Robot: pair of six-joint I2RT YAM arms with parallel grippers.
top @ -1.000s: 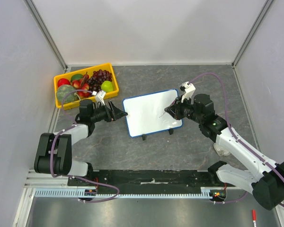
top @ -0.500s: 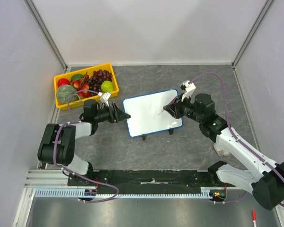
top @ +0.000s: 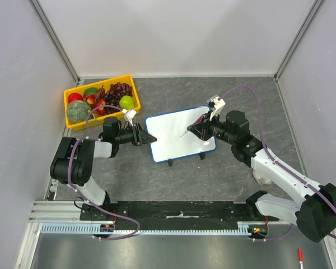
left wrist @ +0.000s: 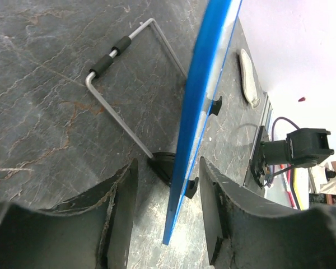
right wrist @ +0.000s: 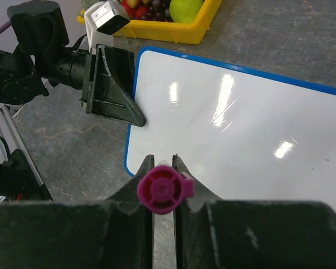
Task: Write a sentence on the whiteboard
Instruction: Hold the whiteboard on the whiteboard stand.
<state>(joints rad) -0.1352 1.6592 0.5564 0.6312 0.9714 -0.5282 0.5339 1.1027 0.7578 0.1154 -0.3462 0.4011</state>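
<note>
The whiteboard (top: 176, 134) stands tilted on its two black feet at mid-table; its face is blank and no sentence shows. My left gripper (top: 146, 137) is open, its jaws either side of the board's left blue edge (left wrist: 197, 112) with gaps on both sides. In the left wrist view the gripper (left wrist: 169, 168) straddles that edge, and the board's wire stand (left wrist: 115, 84) is behind. My right gripper (top: 194, 130) is shut on a marker (right wrist: 163, 189) with a magenta end and holds it in front of the board's face (right wrist: 241, 129), tip pointing at the board.
A yellow tray (top: 98, 83) of fruit stands at the back left, close behind the left arm; it also shows in the right wrist view (right wrist: 173, 31). A red pen (top: 300, 256) lies off the table at the bottom right. Grey walls close in left, right and back.
My left gripper has moved right until its jaws straddle the board's left edge. My right gripper has shifted a little left over the board with the marker.
</note>
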